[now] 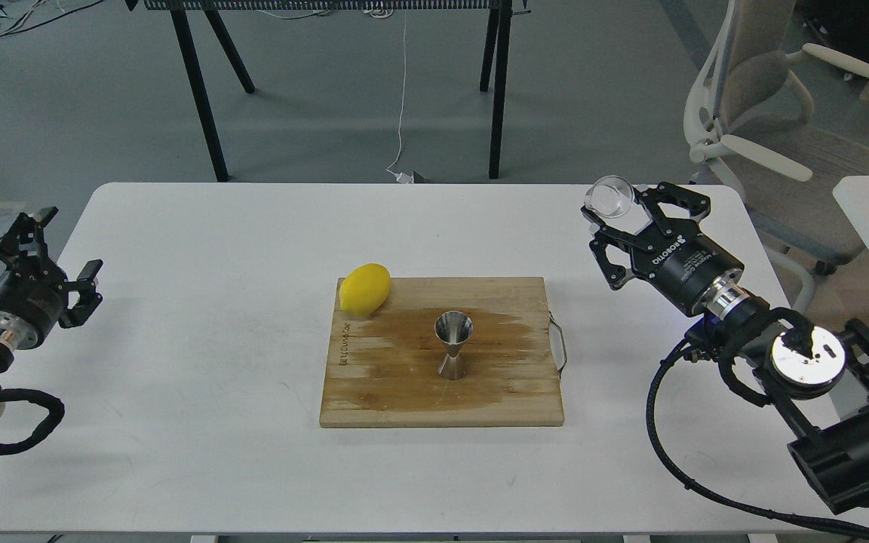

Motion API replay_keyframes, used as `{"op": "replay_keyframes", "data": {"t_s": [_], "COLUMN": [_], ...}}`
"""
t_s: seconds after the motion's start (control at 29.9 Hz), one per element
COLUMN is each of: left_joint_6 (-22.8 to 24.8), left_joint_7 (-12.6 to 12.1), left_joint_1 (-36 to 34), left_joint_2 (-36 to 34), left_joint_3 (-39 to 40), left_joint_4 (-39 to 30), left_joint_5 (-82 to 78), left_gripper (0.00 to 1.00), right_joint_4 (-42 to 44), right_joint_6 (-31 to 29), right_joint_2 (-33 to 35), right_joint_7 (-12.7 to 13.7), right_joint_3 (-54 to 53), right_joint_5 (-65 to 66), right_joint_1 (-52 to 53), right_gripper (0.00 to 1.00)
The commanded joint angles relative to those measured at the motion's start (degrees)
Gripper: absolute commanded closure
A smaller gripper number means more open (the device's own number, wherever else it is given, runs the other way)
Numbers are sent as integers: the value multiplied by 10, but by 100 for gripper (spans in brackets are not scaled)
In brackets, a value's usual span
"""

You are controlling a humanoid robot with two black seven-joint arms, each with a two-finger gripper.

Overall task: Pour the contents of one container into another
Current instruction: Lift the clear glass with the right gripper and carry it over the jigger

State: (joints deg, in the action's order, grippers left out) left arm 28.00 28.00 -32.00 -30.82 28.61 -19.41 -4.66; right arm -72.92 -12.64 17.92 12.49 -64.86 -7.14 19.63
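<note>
The clear glass cup (611, 197) is held up in the air over the table's right side, tilted, with my right gripper (618, 208) shut on it. The steel hourglass jigger (453, 345) stands upright in the middle of the wooden cutting board (404, 392), well to the left of and below the cup. My left gripper (50, 245) hangs open at the table's far left edge, with nothing between its fingers.
A yellow lemon (364, 289) lies on the board's back left corner. The white table (216, 249) carries the board, which has a metal handle (559, 345) on its right. An office chair (766, 143) stands behind the right side.
</note>
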Motion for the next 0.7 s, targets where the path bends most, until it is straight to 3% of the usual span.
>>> {"op": "replay_keyframes", "data": {"t_s": [0.0,0.3,0.67], "left_joint_6": [0,0,0], "left_joint_7": [0,0,0], "left_joint_1": [0,-9,-7], "left_joint_2": [6,32,38], "left_joint_3": [0,0,-1], "left_joint_4": [0,0,1], "left_joint_5": [0,0,-3], "left_gripper": [1,1,1], "right_joint_4": [1,-3,-5], "right_joint_6": [-12,-16,-20], "right_joint_2": [-20,-20,-14], "right_joint_7": [0,-1,-1], "right_joint_3": [85,167,206], "right_joint_5": [85,260,337], "right_joint_1": [55,93,122], "right_gripper": [85,85,85]}}
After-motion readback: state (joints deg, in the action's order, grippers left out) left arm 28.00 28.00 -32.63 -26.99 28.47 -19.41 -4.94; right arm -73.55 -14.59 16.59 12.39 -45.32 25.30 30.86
